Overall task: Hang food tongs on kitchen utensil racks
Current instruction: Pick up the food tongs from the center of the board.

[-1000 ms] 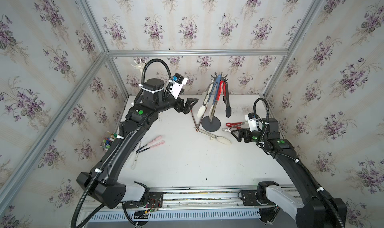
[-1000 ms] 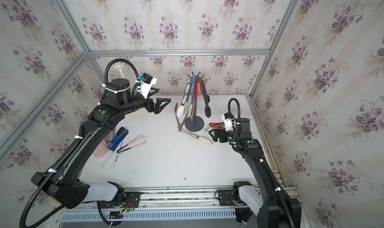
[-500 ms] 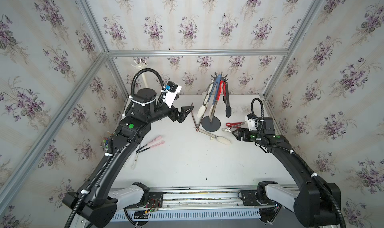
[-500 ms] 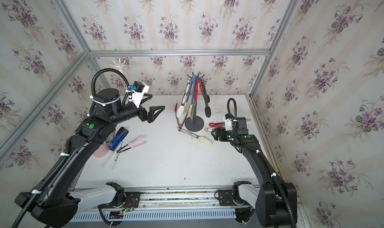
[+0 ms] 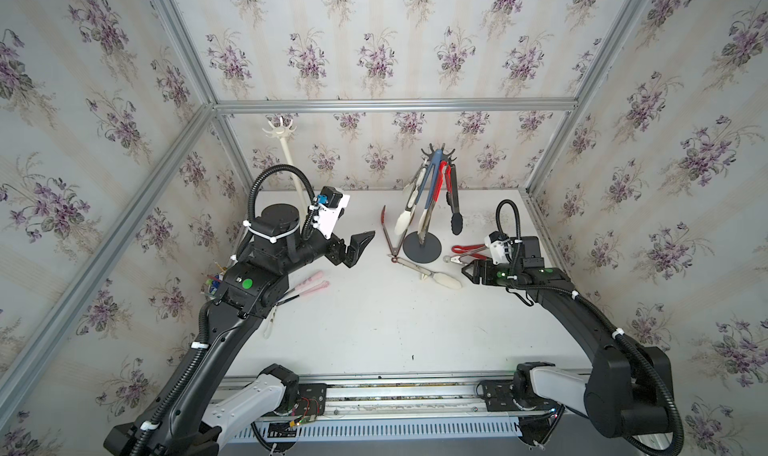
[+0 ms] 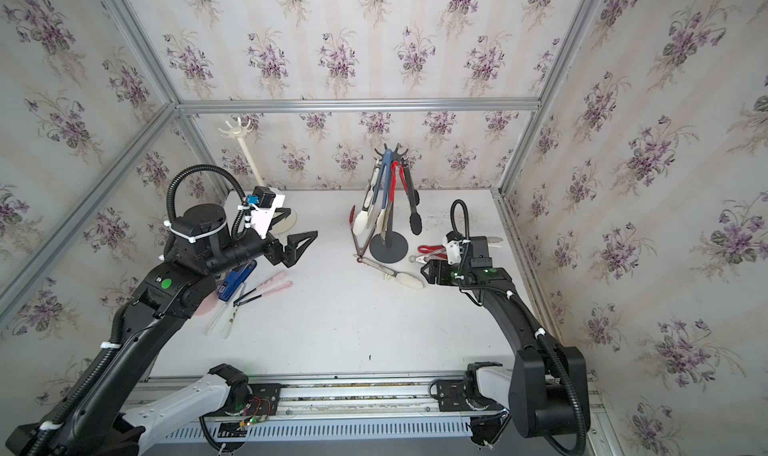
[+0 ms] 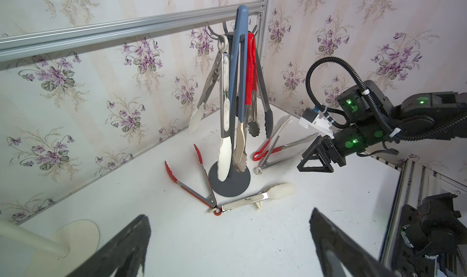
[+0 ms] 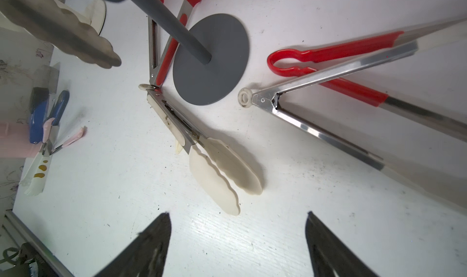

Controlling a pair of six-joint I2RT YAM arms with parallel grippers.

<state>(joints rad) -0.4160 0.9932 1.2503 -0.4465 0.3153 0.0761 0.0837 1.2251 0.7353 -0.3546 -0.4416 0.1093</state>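
Two kitchen utensil racks stand upright toward the back of the white table (image 5: 374, 333): the cream-white rack (image 5: 288, 159) in the back left corner and the dark grey rack (image 5: 428, 250) near the middle of the back edge. Several tongs hang from the grey crown hinge-up and tips-down, their long axes close to vertical and splayed a little outward. Among them are the blue tongs (image 5: 431, 179) and the black tongs (image 5: 454, 202). The white-tipped tongs (image 5: 424, 272) lie flat just in front of the grey base with their arms nearly together. Their hinge is toward the left side, and their spoon heads point at the right gripper (image 5: 468, 272). Their hinge meets that of the red-tipped tongs (image 7: 192, 184), which lie in an open V beside the base, tips pointing toward the back wall. On the other side of the base the steel tongs (image 8: 303, 86) cross over the red-handled tongs (image 8: 328, 53); the steel ring end points at the base, and the arms open away from it. The pink tongs (image 5: 309, 287) lie by the left arm, pink ends toward the table's middle. The left gripper (image 5: 362, 250) hovers between the two racks, aimed at the grey one, its fingers spread wide with nothing between them. The right gripper sits low just beside the white heads, its jaws also wide apart and empty.
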